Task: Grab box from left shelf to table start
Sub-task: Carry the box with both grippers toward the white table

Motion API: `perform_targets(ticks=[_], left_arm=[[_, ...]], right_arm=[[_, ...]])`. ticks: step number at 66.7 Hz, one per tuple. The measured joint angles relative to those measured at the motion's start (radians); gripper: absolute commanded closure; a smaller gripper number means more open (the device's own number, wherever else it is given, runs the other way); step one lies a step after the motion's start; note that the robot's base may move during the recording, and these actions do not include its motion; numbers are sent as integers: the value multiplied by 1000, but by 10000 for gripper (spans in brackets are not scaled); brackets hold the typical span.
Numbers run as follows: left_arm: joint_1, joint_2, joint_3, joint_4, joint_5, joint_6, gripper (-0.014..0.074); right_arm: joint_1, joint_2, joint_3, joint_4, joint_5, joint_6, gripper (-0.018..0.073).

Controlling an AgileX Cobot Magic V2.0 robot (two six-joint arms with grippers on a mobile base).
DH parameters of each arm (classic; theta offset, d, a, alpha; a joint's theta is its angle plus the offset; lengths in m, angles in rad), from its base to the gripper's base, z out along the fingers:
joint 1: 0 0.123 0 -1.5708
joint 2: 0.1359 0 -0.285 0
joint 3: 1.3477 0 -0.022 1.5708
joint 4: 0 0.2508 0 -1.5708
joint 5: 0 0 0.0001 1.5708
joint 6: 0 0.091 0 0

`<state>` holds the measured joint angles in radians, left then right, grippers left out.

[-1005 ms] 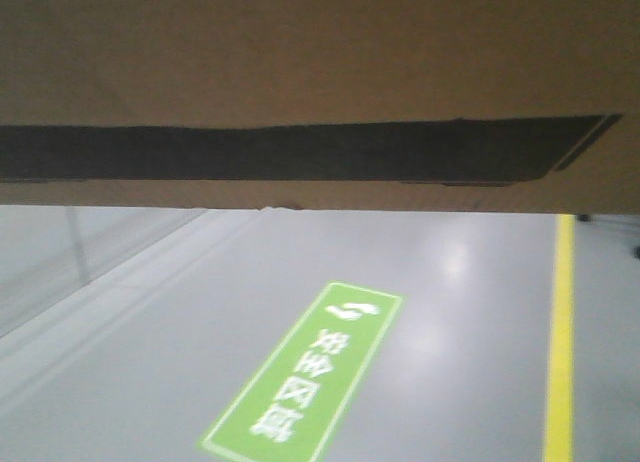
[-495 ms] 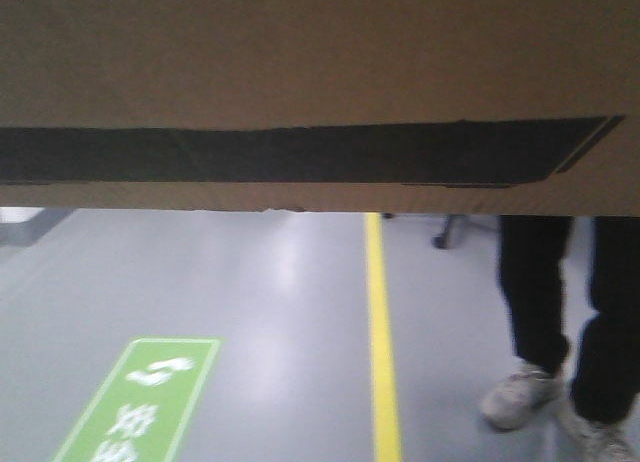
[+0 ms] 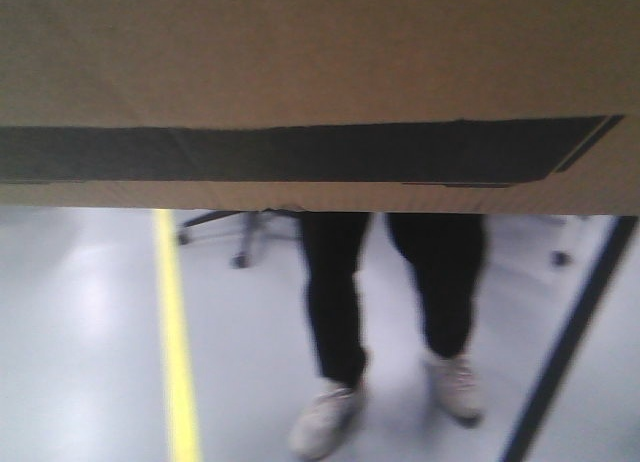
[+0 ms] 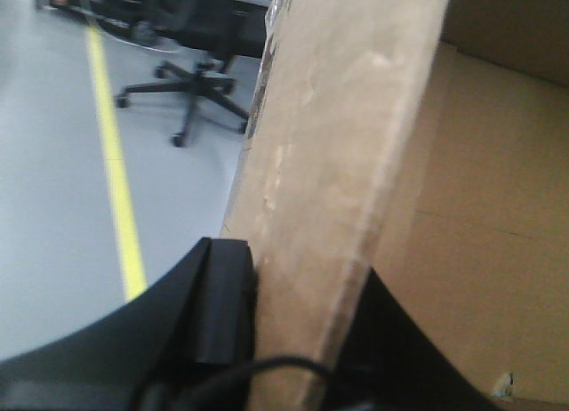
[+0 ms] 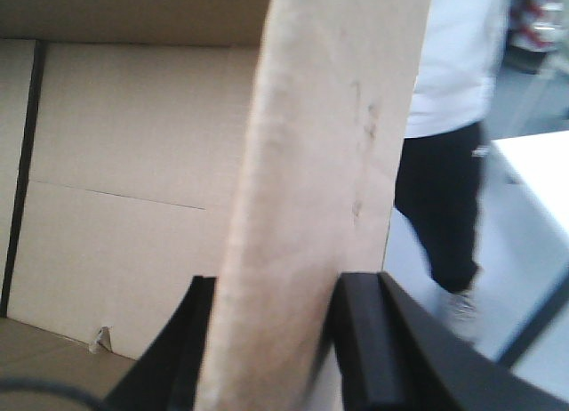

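Since the box (image 3: 320, 52) fills the top half of the front view, black panel (image 3: 300, 154) across it, we read it as held up close to the camera and off the shelf. No rack in sight. Below it are grey floor (image 3: 80, 332), a yellow line (image 3: 175, 332) and a person (image 3: 335, 302) right ahead.

Left wrist: left gripper (image 4: 298, 313) pinches a box flap (image 4: 338, 162). One black finger (image 4: 222, 295) presses its outer face; the other is mostly hidden behind it. Office chair (image 4: 191, 91) beyond.

Right wrist: right gripper (image 5: 276, 340) pinches another flap, fingers (image 5: 364, 340) tight on both faces. Table (image 5: 538, 175) shows at far right, beside the person.

Our call: carry step, box somewhere between shelf and table. Next we need to line up with the table, hold both pinches firm, lower level, then let go. The person in the path is the thing to watch.
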<state>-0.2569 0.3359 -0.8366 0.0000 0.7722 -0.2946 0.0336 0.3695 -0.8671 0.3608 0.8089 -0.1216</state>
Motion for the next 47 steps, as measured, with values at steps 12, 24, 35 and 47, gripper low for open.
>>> perform_targets(ticks=[12, 24, 35, 47], left_arm=[[0, 0, 0, 0, 0, 0, 688], [0, 0, 0, 0, 0, 0, 688], [0, 0, 0, 0, 0, 0, 688], [0, 0, 0, 0, 0, 0, 688]], right_arm=[[0, 0, 0, 0, 0, 0, 501], [0, 0, 0, 0, 0, 0, 501], [0, 0, 0, 0, 0, 0, 501], [0, 0, 0, 0, 0, 0, 501]])
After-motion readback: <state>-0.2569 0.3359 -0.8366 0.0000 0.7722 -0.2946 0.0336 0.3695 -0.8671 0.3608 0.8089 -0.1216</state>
